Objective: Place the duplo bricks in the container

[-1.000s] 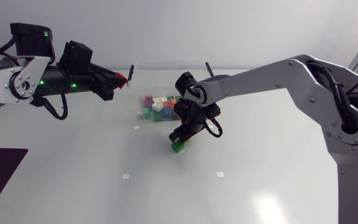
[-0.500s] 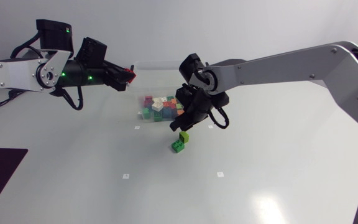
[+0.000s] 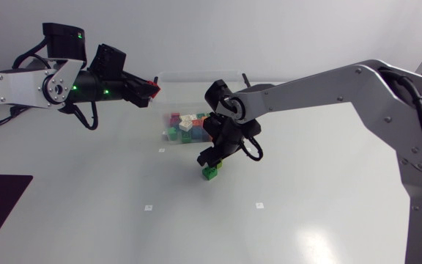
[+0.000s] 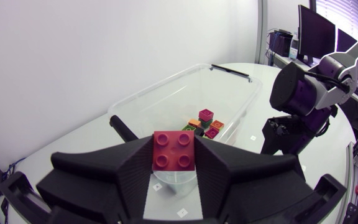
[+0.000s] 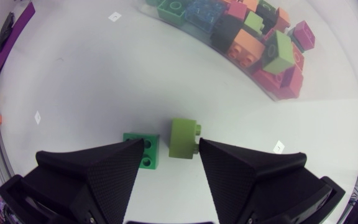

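The white table (image 3: 86, 213) carries one clear plastic rectangular container (image 3: 196, 74) at its far middle, holding a loose heap of small duplo bricks (image 3: 188, 125) in red, orange, green, blue and white. The left arm enters from the left side and is held above table level, with the left gripper (image 3: 146, 89) just beside the container's left end. Its jaws are closed on a red square four-stud duplo brick (image 4: 174, 150), which sits studs facing the wrist camera, clamped on two sides between the black fingers. The container lies ahead of and below this gripper. The right arm enters from the right side and reaches past the middle; the right gripper (image 3: 212, 157) points downward on the near side of the container, outside its wall. Its jaws stand wide apart and have hold of nothing. On the table under the gap lie two bricks, touching or nearly so: a dark green four-stud brick (image 5: 143, 151), studs up, near one fingertip, and a light green brick (image 5: 183, 138) tipped on its side, studs toward the other finger. Both green bricks are outside the container, near its front wall.
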Controlling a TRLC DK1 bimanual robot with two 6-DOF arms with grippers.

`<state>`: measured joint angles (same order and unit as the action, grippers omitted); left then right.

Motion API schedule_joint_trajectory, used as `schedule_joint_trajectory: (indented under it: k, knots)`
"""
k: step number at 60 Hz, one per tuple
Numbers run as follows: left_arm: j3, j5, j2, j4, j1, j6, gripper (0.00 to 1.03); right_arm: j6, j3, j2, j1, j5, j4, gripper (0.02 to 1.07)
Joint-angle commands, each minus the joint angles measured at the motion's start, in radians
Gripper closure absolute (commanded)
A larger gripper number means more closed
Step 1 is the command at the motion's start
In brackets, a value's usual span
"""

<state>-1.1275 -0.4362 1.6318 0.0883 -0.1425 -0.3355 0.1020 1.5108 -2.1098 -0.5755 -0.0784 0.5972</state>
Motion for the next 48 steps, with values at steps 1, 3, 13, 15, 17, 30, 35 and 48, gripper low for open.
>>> schedule_joint_trajectory:
  k: [1, 3, 13, 15, 17, 30, 35, 48]
  knots:
    - [0.0, -0.001, -0.007, 0.013, -0.005, 0.02, 0.9, -0.013, 0.015, -0.056, -0.004, 0.012, 0.003, 0.46]
    - [-0.003, -0.001, -0.006, 0.013, -0.005, 0.02, 0.9, -0.016, 0.02, -0.061, -0.003, 0.012, 0.003, 0.48]
    - [-0.002, -0.001, -0.007, 0.013, -0.008, 0.02, 0.9, -0.018, 0.034, -0.076, -0.001, 0.017, 0.006, 0.53]
    - [-0.002, -0.001, -0.007, 0.013, -0.008, 0.02, 0.9, -0.018, 0.035, -0.081, 0.0, 0.017, 0.007, 0.54]
    - [0.0, -0.001, -0.007, 0.013, -0.006, 0.02, 0.9, -0.019, 0.04, -0.084, 0.003, 0.017, 0.009, 0.56]
    - [0.002, -0.001, -0.01, 0.013, -0.008, 0.02, 0.9, -0.019, 0.042, -0.065, 0.028, 0.016, 0.024, 0.52]
    - [0.003, -0.001, -0.007, 0.014, -0.008, 0.018, 0.9, -0.019, 0.034, -0.052, 0.028, 0.012, 0.03, 0.5]
    - [0.006, -0.001, -0.006, 0.016, -0.014, 0.018, 0.9, -0.021, -0.017, -0.03, 0.019, 0.012, 0.026, 0.48]
